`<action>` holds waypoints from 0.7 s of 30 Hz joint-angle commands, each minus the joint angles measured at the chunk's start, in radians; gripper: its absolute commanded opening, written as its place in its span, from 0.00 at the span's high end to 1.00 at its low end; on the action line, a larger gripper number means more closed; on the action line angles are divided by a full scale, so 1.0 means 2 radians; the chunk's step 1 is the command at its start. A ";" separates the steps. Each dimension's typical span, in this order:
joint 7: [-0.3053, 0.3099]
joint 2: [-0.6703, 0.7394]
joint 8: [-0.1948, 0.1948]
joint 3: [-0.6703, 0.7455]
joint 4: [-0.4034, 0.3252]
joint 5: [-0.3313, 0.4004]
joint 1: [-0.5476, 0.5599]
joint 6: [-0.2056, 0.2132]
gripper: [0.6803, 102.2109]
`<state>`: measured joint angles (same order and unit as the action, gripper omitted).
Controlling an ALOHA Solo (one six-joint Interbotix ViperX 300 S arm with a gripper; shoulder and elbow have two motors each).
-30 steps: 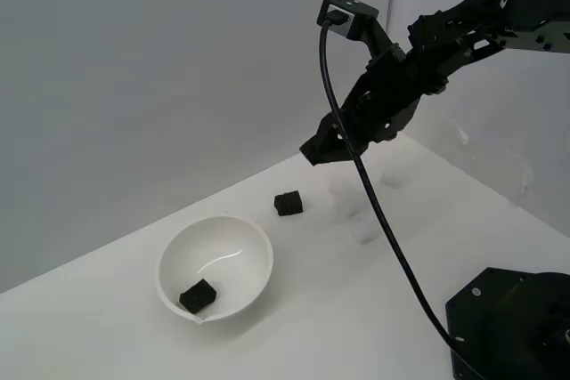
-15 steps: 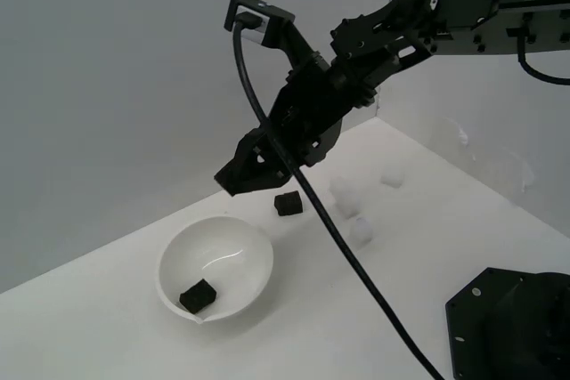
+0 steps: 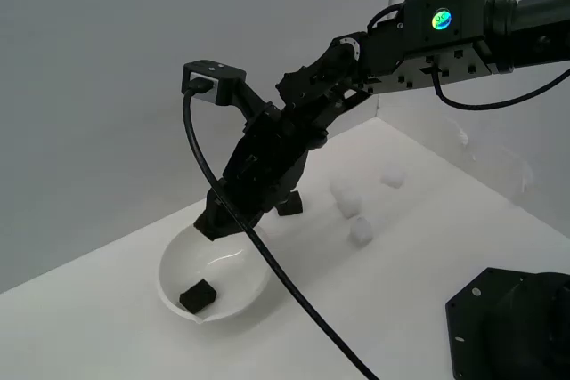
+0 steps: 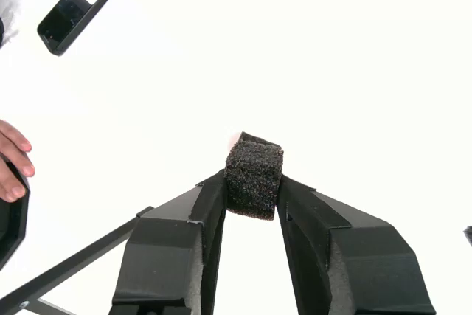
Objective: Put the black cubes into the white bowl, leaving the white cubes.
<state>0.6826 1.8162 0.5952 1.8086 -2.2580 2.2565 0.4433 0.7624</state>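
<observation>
The white bowl (image 3: pixel 216 266) holds one black cube (image 3: pixel 198 295) near its front wall, while the gripper (image 3: pixel 214 224), poised over the bowl's far rim, pinches a second black cube (image 4: pixel 254 175) between its jaws; a third (image 3: pixel 289 205) sits on the table behind.

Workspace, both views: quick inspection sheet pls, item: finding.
Surface: white tabletop, plain.
Job's things: white bowl holds one black cube; second black cube on the table behind the arm; three white cubes at the exterior view's right.
Clutter: phone-like black object, wrist view.
End effector: shut on a third black cube, over the bowl rim.
Cables: black cable trailing from the wrist camera.
Surroundings: grey wall; someone's fingers at the wrist view's edge.
</observation>
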 commanded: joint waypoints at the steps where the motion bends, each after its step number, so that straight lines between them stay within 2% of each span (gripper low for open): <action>1: -0.001 0.007 -0.001 0.011 0.010 -0.012 0.009 0.014 0.68; 3: -0.001 0.008 -0.001 0.012 0.009 -0.012 0.010 0.016 0.51; 5: -0.001 0.010 -0.001 0.014 0.010 -0.012 0.009 0.016 0.29; 7: -0.001 0.011 -0.001 0.014 0.009 -0.012 0.009 0.016 0.18; 14: 0.002 0.021 0.002 0.025 0.008 -0.011 -0.002 0.012 0.18; 21: 0.019 0.039 0.015 0.043 0.006 -0.008 -0.103 -0.016 0.18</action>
<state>0.7102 1.8669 0.6121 1.8592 -2.2565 2.2565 0.2715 0.7256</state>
